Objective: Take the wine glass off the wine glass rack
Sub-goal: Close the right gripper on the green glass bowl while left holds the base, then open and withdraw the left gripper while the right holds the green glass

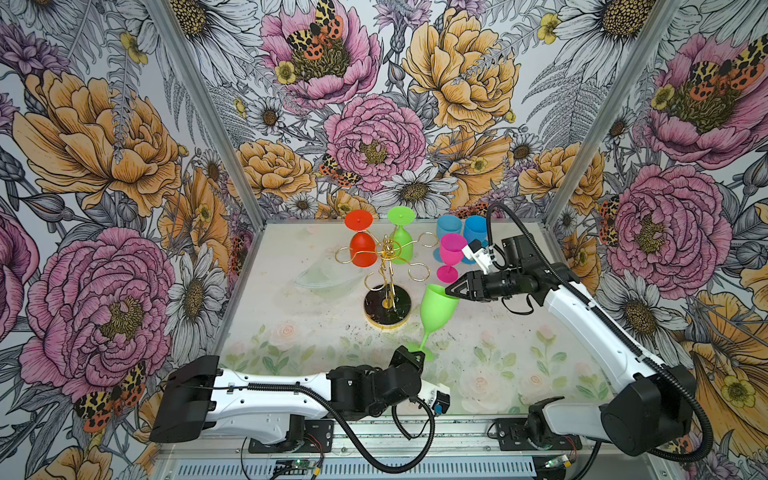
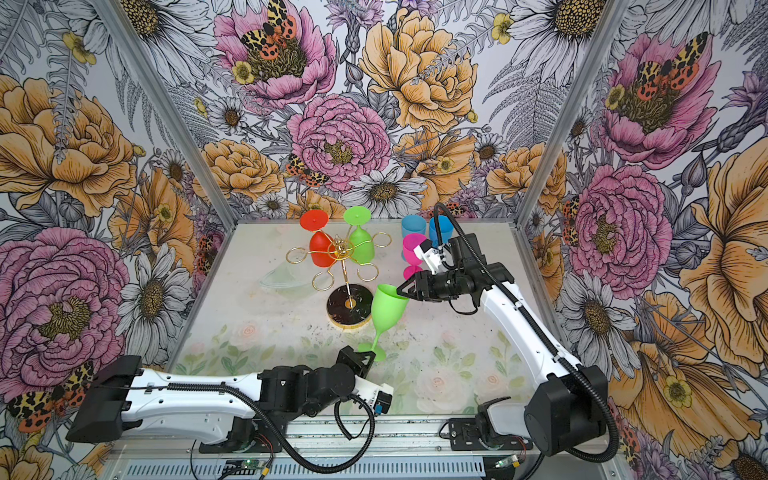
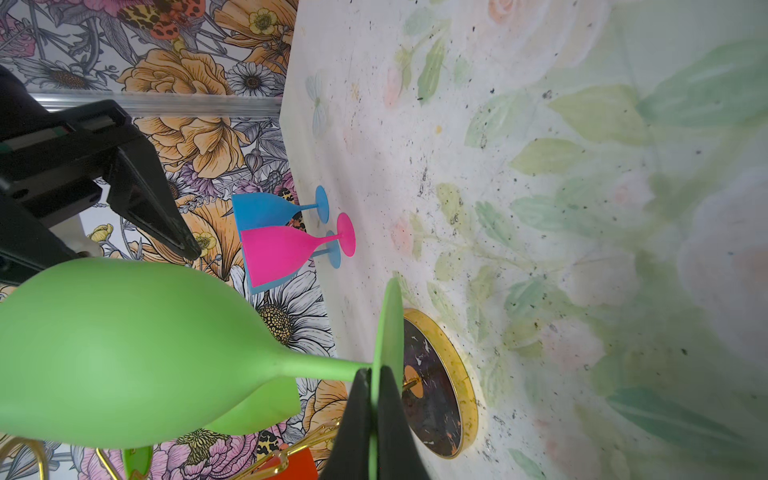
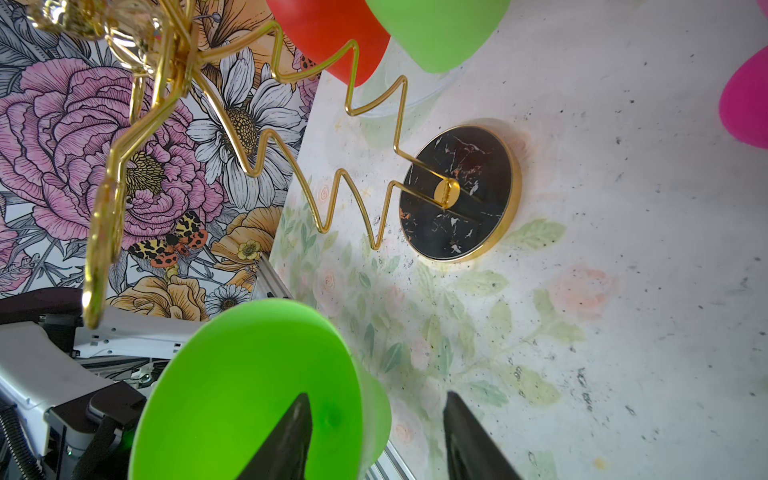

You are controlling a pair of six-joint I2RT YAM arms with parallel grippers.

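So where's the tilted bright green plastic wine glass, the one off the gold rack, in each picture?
In a top view: the tilted bright green plastic wine glass is near the middle, just right of the round black gold-rimmed base.
In a top view: the glass, right of the base.
Left wrist: the glass big and close, foot pinched in the left gripper.
Right wrist: its open bowl, close up.
Shared landmark: the base.

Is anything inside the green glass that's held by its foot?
One finger of the right gripper reaches inside the green glass; its other finger is outside the rim. Otherwise the bowl looks empty, though that finger hides part of its bottom.
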